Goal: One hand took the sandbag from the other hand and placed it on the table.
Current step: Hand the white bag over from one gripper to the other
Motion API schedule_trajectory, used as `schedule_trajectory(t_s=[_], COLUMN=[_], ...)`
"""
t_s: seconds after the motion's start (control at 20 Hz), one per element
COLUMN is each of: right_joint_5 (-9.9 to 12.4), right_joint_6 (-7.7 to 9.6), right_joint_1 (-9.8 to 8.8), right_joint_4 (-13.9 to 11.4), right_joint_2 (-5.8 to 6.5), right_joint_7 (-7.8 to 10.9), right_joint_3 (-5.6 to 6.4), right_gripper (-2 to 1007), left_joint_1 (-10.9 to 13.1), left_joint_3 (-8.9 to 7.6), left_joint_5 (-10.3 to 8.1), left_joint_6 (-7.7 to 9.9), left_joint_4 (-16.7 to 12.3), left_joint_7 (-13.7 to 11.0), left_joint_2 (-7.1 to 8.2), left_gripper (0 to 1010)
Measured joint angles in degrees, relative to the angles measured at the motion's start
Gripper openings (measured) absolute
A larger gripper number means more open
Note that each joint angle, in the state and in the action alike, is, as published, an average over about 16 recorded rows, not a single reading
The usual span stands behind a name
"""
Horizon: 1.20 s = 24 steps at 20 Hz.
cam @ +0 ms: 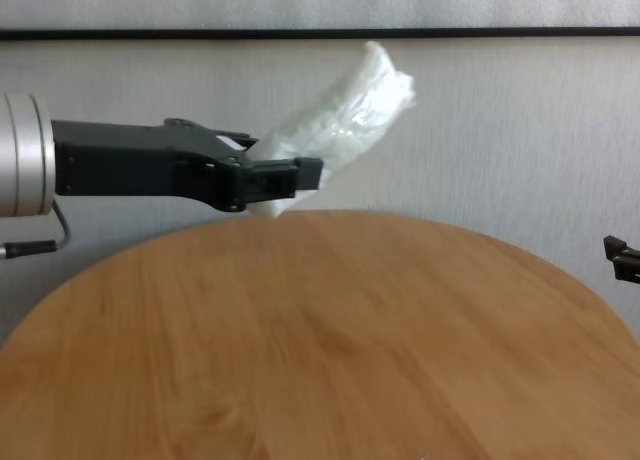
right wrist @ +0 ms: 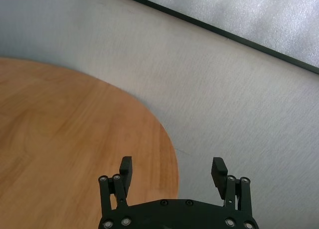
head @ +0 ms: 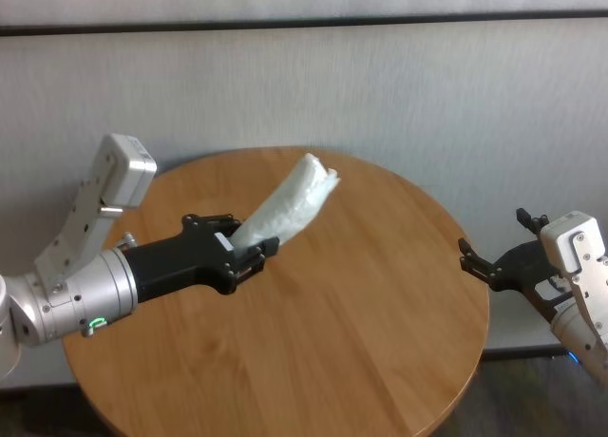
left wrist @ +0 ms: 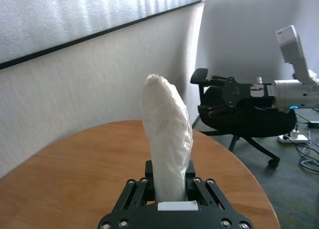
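Sandbag [head: 290,207] clamped at its lower end in left hand [head: 249,250], held up clear of the tabletop [head: 313,342], free end tilted up and away. Likely soft, loose fill, crinkly slick plastic; may sag or slip, so take it mid-body, across the width. Right hand [head: 486,266], fingers apart and empty, waits above the tabletop's right edge.
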Motion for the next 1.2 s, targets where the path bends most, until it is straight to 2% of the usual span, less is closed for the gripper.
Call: schedule_trajectory(t_s=[0.55,1.2], right_joint_5=[0.0,0.0], right_joint_6=[0.0,0.0], right_joint_1=[0.0,0.0], right_joint_4=[0.0,0.0], right_joint_2=[0.0,0.0], right_joint_7=[0.0,0.0], right_joint_3=[0.0,0.0], right_gripper=[1002,1002], left_joint_1=[-0.96,-1.16], left_joint_3=[1.82,2.01], left_joint_5=[-1.04,-1.12], left_joint_6=[0.45,0.88], left_joint_4=[-0.7,-0.5], left_joint_7=[-0.47,-0.27], left_joint_2=[0.82,0.84], left_gripper=[358,359])
